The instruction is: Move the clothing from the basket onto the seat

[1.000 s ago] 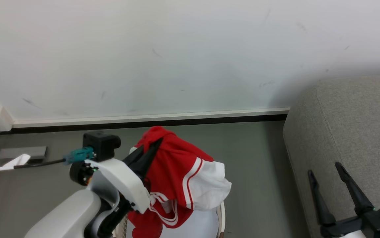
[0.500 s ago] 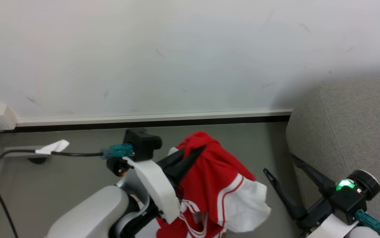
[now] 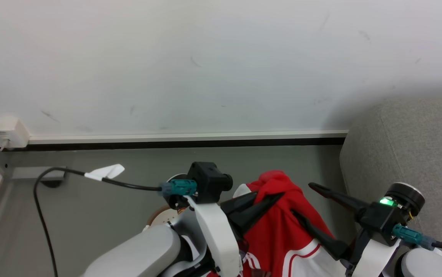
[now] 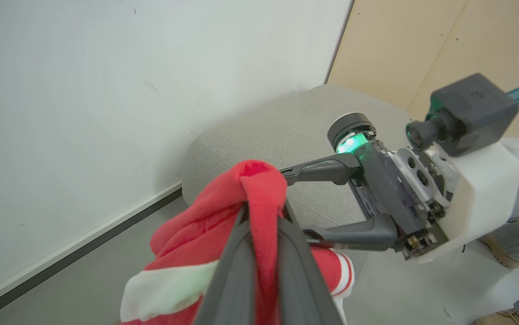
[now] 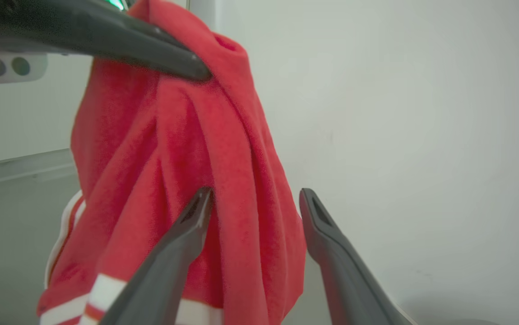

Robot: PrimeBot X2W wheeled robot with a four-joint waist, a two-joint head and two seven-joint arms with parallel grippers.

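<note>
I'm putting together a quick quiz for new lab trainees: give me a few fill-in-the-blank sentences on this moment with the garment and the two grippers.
1. The clothing pinched in the left gripper is mostly ____ with white trim.
2. The right gripper, close beside that cloth, has its jaws ____.
3. The grey seat stands on the robot's ____ side.

Missing words: red; open; right.

A faintly scuffed white wall [image 3: 205,57] meets the grey floor [image 3: 102,204] along a white skirting board [image 3: 186,136] with a dark strip beneath. A white socket box [image 3: 7,130] sits low at the left.
</note>
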